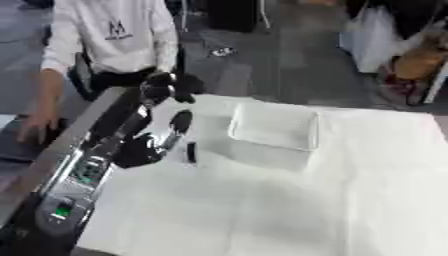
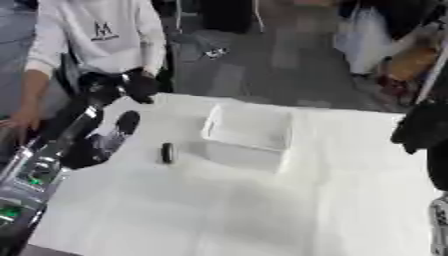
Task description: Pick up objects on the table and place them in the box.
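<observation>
White box (image 1: 273, 129) on the table (image 1: 262, 210), contents unclear; left hand (image 1: 166, 86) fingers spread open, empty.

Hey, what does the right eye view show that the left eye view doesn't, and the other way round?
Only the right eye view shows a dark shape at its right edge, apparently the robot's right arm; no fingers can be made out.

Both views show, at their lower left, the left arm's lower silver segment with a green-lit panel.

Both show the clear box on the white table, a small dark object lying left of the box, apart from it, and the left hand raised near the table's far left edge, fingers spread open, holding nothing visible.
</observation>
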Motion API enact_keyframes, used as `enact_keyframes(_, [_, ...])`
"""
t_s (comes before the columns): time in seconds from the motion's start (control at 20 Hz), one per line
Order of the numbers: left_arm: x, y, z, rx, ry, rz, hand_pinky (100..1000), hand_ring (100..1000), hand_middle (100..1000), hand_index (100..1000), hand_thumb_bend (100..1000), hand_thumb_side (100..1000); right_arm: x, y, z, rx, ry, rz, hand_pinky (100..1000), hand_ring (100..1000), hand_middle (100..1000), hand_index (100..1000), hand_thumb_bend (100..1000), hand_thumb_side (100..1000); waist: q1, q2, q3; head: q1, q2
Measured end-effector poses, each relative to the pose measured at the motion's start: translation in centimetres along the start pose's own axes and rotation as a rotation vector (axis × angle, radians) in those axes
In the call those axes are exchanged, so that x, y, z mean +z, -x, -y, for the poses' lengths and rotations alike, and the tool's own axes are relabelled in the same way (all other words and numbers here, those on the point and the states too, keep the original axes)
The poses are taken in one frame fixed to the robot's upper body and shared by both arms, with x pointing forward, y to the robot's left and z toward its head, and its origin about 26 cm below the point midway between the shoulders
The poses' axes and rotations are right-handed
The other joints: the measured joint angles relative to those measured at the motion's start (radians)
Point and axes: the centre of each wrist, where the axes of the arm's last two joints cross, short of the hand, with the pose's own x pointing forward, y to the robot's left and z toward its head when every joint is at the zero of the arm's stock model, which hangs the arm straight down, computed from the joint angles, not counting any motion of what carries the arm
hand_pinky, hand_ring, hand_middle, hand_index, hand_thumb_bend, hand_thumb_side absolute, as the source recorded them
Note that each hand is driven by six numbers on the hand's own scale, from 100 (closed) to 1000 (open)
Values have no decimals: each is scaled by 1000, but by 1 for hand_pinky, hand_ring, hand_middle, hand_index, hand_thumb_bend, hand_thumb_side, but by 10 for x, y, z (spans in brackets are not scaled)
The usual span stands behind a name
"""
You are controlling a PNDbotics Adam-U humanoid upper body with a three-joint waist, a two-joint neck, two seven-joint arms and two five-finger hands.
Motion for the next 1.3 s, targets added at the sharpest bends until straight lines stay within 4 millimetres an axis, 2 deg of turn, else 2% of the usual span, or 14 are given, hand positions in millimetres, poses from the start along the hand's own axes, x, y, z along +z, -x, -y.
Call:
enact_keyframes(0.45, [1, 4, -5, -27, 62, 14, 627, 607, 796, 841, 257, 936, 0, 0, 0, -3, -3, -3, 100, 380, 374, 496, 100, 858, 0, 0, -1, 0, 0])
enact_keyframes(0.7, [1, 15, -12, -51, 139, 30, 639, 616, 802, 842, 236, 911, 0, 0, 0, -4, -2, -3, 100, 381, 374, 496, 100, 862, 0, 0, -4, 0, 0])
enact_keyframes(0.95, [2, 29, -25, -104, 222, 36, 647, 625, 796, 844, 252, 900, 0, 0, 0, -5, -1, -2, 100, 380, 374, 495, 100, 863, 3, 0, -4, 0, -1])
enact_keyframes(1.15, [2, 39, -30, -169, 285, 19, 616, 601, 781, 844, 237, 920, 0, 0, 0, -8, -2, -4, 100, 381, 374, 495, 100, 863, 5, 0, -8, 0, -4])
enact_keyframes(1.3, [3, 46, -28, -189, 299, -31, 552, 569, 759, 839, 237, 967, 0, 0, 0, -9, -3, -5, 100, 380, 373, 493, 100, 863, 5, 0, -10, 1, -11])
